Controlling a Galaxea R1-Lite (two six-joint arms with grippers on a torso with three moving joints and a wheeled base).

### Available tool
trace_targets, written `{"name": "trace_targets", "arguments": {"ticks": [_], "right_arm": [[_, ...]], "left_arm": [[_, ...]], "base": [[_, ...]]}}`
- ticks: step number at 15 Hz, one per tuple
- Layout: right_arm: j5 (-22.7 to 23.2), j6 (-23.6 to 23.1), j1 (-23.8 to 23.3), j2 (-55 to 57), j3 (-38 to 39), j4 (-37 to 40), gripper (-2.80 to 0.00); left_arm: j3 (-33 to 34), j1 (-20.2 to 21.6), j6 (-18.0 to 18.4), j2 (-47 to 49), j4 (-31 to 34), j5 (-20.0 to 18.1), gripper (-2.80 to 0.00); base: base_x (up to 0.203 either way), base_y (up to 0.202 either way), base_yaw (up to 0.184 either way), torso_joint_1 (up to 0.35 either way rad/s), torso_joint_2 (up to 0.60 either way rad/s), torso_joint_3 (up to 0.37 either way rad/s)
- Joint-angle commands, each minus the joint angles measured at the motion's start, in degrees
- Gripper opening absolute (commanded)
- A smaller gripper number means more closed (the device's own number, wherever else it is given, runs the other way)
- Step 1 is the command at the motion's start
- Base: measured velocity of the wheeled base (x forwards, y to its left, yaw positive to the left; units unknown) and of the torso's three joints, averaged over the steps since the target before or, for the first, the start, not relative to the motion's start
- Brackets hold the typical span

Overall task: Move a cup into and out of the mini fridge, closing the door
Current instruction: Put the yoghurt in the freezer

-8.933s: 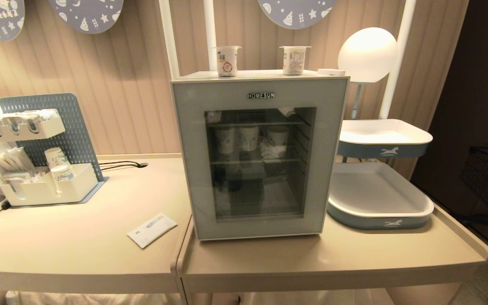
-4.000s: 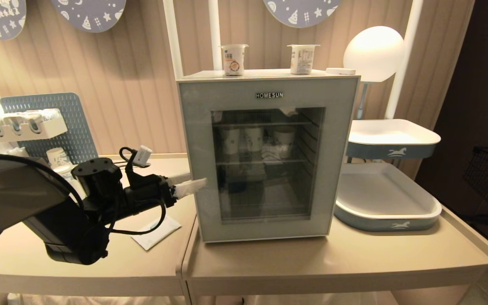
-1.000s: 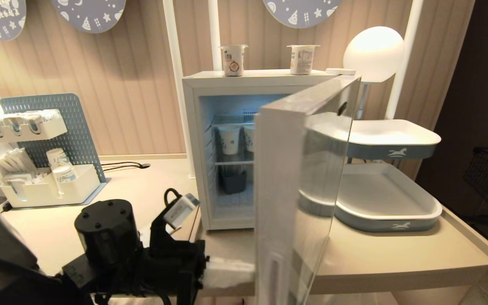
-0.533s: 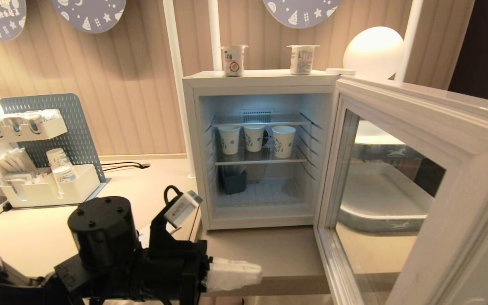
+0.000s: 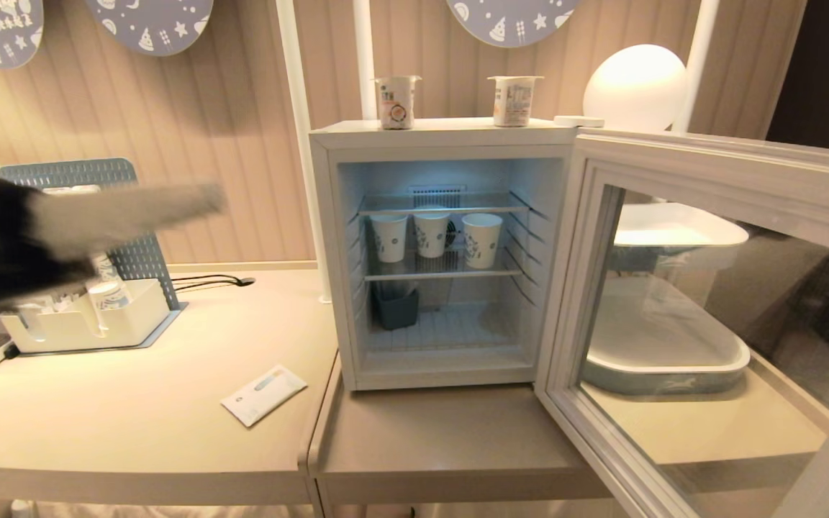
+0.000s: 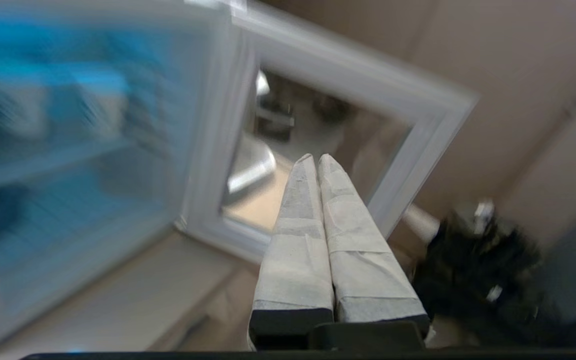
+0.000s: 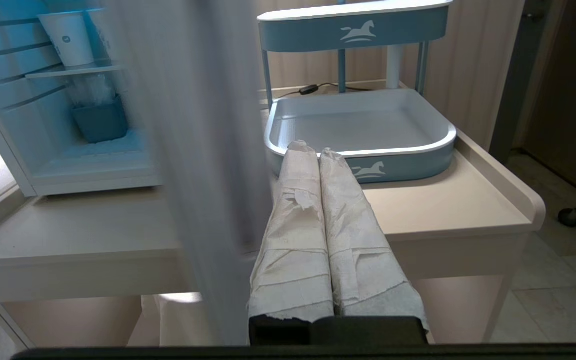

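The white mini fridge (image 5: 322,252) stands open on the table, lit inside. Its glass door (image 5: 717,155) is swung wide to the right. Three white paper cups (image 5: 432,232) stand in a row on the wire shelf, one also in the right wrist view (image 7: 68,32). My left gripper (image 5: 214,196) is a blur high at the left, far from the fridge; it is shut and empty (image 6: 316,159), with the door (image 6: 368,85) beyond its tips. My right gripper (image 7: 313,149) is shut and empty, low in front of the table, beside the blurred door edge (image 7: 193,125).
Two sealed pots (image 5: 396,102) stand on the fridge top. A dark bin (image 5: 395,308) sits on the fridge floor. A pegboard organiser (image 5: 83,316) is at the left, a white packet (image 5: 264,393) on the table front. A two-tier tray (image 7: 363,125) and globe lamp (image 5: 636,86) stand at the right.
The door has swung from half open to wide open. My left arm has let it go and risen from the table's front edge up to the left, still shut.
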Motion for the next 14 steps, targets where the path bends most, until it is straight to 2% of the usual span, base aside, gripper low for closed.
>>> {"name": "trace_targets", "arguments": {"ticks": [1,3,4,5,6,7,9,11,14], "right_arm": [[0.03,0.00,0.01,0.08,2.20,-0.04,-2.80],[0.03,0.00,0.01,0.08,2.20,-0.04,-2.80],[0.03,0.00,0.01,0.08,2.20,-0.04,-2.80],[0.03,0.00,0.01,0.08,2.20,-0.04,-2.80],[0.03,0.00,0.01,0.08,2.20,-0.04,-2.80],[0.03,0.00,0.01,0.08,2.20,-0.04,-2.80],[0.03,0.00,0.01,0.08,2.20,-0.04,-2.80],[0.03,0.00,0.01,0.08,2.20,-0.04,-2.80],[0.03,0.00,0.01,0.08,2.20,-0.04,-2.80]], "left_arm": [[-11.89,1.99,-0.21,-17.39,34.98,3.31,-2.80],[-22.18,4.11,-0.92,-27.86,54.96,9.03,-2.80],[-25.58,5.84,-1.55,-31.40,61.47,13.22,-2.80],[-26.95,8.05,-1.99,-34.25,64.48,20.44,-2.80],[-27.19,9.83,-2.10,-37.00,65.82,26.22,-2.80],[-27.03,10.86,-2.10,-39.55,66.54,29.99,-2.80],[-24.70,12.42,-1.06,-44.92,68.11,34.86,-2.80],[-19.76,15.77,0.26,-50.10,70.02,36.52,-2.80],[-8.64,17.01,5.03,-58.10,68.56,37.29,-2.80]], "base": [[0.000,0.000,0.000,0.000,0.00,0.000],[0.000,0.000,0.000,0.000,0.00,0.000],[0.000,0.000,0.000,0.000,0.00,0.000],[0.000,0.000,0.000,0.000,0.00,0.000],[0.000,0.000,0.000,0.000,0.00,0.000],[0.000,0.000,0.000,0.000,0.00,0.000],[0.000,0.000,0.000,0.000,0.00,0.000],[0.000,0.000,0.000,0.000,0.00,0.000],[0.000,0.000,0.000,0.000,0.00,0.000]]}}
